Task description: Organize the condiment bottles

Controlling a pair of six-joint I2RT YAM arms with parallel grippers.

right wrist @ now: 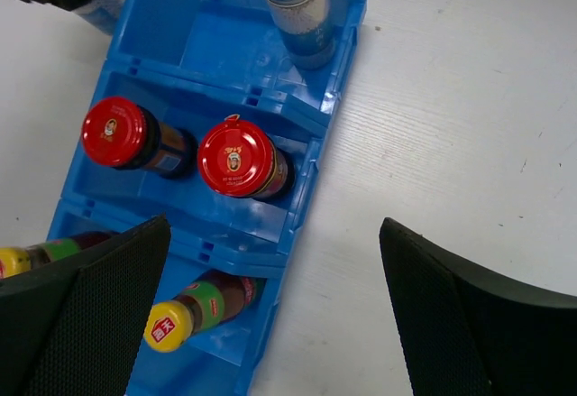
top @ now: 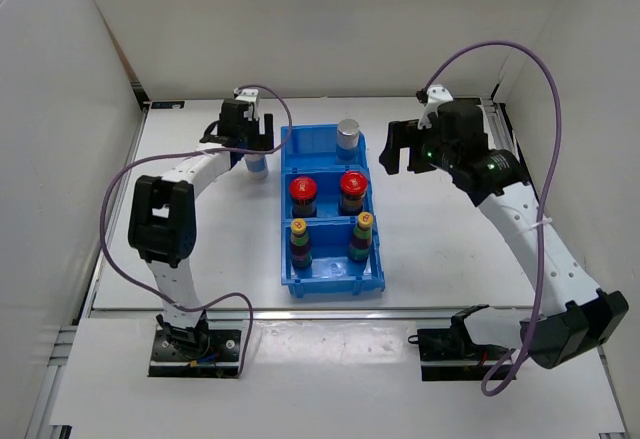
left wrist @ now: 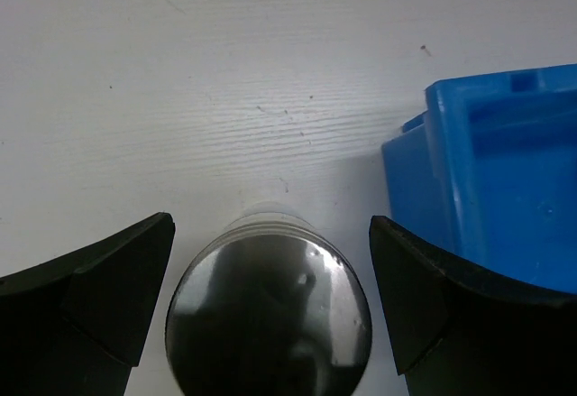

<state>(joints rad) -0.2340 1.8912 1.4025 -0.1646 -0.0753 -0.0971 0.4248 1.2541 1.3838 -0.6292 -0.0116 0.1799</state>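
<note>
My left gripper (left wrist: 270, 225) is spread wide and grasping nothing. Its fingers flank the stray silver-capped bottle (left wrist: 269, 319), which stands upright on the counter (left wrist: 225, 80) just outside the blue bin (left wrist: 505, 161), beside the left wall of the bin's far compartment. I come at a slant over the cap (shiny enough to mirror me) so the fingers can drop along the bottle's body rather than pinch the slick lid. As far as I can tell, neither finger touches it.

Everything else sits in the bin by kind. The other silver-capped bottle (right wrist: 296, 8) stands at the right of the far compartment, and the free left half is, I judge, where the stray belongs. The two red-capped bottles (right wrist: 234, 157) stand side by side in the middle compartment, and the two yellow-capped bottles (right wrist: 171, 328) are in the near one.

My right gripper (right wrist: 275, 234) is released too, held at the bin's right side about level with the far compartment. I'd say it is parked there to leave the left arm a clear path.

The next move calls for lowering, closing on the body and lifting over the bin's left wall. That wall is very near, so a low carry could clip it.
</note>
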